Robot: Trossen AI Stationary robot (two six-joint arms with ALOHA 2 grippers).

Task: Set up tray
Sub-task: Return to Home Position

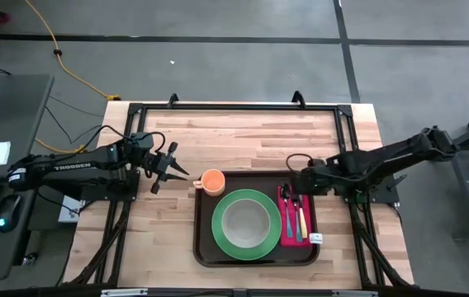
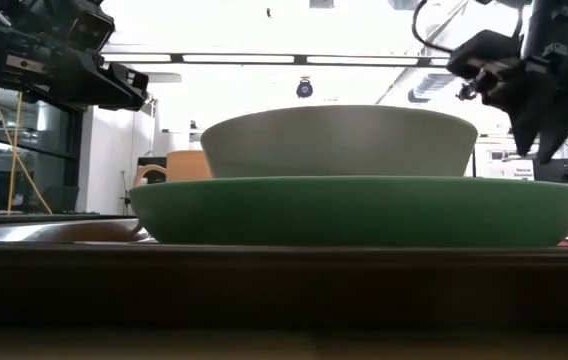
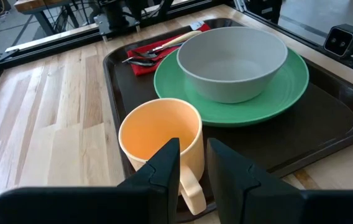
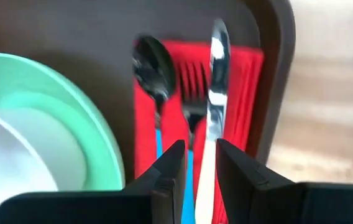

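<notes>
The dark brown tray [image 1: 206, 247] lies on the wooden table near its front edge. On it a grey bowl [image 1: 247, 223] sits in a round green plate [image 1: 218, 227]. An orange cup [image 3: 158, 134] stands in the tray's far left corner. A red napkin [image 4: 245, 93] on the tray's right side carries a spoon [image 4: 153, 62], a fork [image 4: 192, 87] and a knife [image 4: 217, 62]. My left gripper [image 3: 193, 149] hovers left of the cup, pointing at it, narrowly open and empty. My right gripper [image 4: 198, 149] hangs above the napkin's far end, pointing down, narrowly open and empty.
A black metal frame [image 1: 234, 106] runs along the table's far edge and sides. Bare wood [image 1: 160, 231] lies left of the tray and a narrower strip to its right. A small white tag [image 1: 315, 238] sits at the napkin's near right corner.
</notes>
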